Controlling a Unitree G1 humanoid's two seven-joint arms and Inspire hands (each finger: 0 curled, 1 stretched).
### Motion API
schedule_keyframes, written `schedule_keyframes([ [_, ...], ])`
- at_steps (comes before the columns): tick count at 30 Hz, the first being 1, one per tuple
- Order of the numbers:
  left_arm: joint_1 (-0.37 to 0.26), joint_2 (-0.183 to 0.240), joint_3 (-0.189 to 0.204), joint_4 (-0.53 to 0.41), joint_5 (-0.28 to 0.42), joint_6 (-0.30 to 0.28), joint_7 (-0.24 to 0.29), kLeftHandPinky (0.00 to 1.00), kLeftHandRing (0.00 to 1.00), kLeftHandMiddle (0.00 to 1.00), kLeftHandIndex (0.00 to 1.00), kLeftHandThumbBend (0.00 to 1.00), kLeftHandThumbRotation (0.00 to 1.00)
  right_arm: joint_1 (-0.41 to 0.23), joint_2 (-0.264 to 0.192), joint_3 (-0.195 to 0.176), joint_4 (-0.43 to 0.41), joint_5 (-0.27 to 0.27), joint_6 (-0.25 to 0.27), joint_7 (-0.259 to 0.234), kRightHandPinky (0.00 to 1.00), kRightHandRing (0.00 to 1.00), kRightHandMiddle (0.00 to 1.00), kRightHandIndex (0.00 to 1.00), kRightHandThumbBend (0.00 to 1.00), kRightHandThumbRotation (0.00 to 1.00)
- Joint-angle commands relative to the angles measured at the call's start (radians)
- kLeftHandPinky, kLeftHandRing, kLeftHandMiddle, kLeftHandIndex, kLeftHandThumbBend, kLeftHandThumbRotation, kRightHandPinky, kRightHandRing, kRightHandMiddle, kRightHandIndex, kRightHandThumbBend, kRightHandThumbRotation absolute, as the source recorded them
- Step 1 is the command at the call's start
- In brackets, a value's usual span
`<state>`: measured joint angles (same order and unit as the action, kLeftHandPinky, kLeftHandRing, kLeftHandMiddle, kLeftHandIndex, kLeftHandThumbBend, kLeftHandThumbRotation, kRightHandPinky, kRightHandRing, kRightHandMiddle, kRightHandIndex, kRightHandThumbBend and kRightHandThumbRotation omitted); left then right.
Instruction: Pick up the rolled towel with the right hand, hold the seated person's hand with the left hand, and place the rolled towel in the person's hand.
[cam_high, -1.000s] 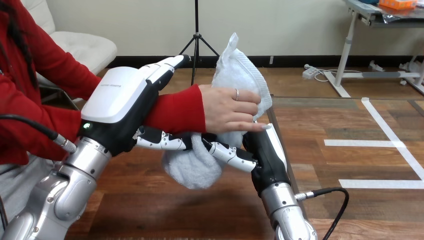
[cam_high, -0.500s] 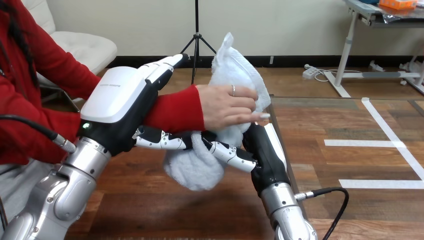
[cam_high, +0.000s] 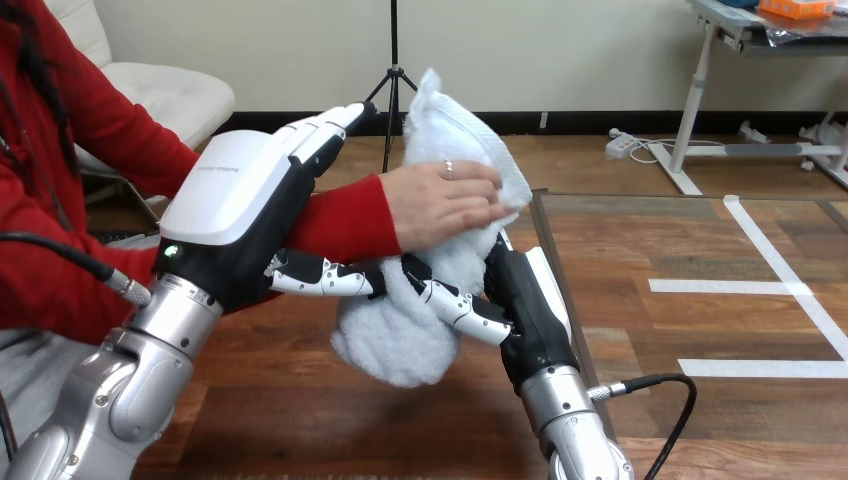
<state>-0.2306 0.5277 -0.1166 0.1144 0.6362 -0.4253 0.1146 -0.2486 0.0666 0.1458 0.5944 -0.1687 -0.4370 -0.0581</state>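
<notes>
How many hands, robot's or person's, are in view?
3. The left hand is open in front of the person's forearm; the right hand is open round the towel; the person's hand rests on its top. Others may be hidden.

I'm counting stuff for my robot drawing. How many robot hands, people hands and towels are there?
2 robot hands: left hand, right hand
1 person's hand
1 rolled towel
Total: 4
</notes>
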Motion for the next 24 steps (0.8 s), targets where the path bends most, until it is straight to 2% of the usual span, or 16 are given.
schedule_keyframes([
  [1, -0.036, -0.033, -0.006, -0.058, -0.013, -0.043, 0.033, 0.77, 0.88, 0.91, 0.92, 1.00, 0.34, -0.068, 0.030, 0.054, -0.010, -0.030, -0.019, 0.028, 0.95, 1.00, 1.00, 1.00, 1.00, 0.48],
  [14, -0.020, -0.034, -0.002, -0.071, -0.008, -0.046, 0.057, 0.79, 0.90, 0.92, 0.93, 1.00, 0.38, -0.063, 0.015, 0.048, -0.007, -0.055, -0.019, 0.010, 0.94, 1.00, 1.00, 1.00, 1.00, 0.50],
  [21, 0.001, -0.033, 0.004, -0.080, -0.008, -0.062, 0.082, 0.80, 0.91, 0.93, 0.95, 1.00, 0.40, -0.046, 0.002, 0.035, -0.024, -0.049, -0.012, 0.018, 0.95, 1.00, 1.00, 1.00, 1.00, 0.45],
  [24, 0.012, -0.032, 0.007, -0.087, -0.013, -0.066, 0.085, 0.81, 0.91, 0.94, 0.96, 1.00, 0.41, -0.040, -0.005, 0.028, -0.026, -0.038, -0.015, 0.028, 0.95, 1.00, 1.00, 1.00, 1.00, 0.47],
])
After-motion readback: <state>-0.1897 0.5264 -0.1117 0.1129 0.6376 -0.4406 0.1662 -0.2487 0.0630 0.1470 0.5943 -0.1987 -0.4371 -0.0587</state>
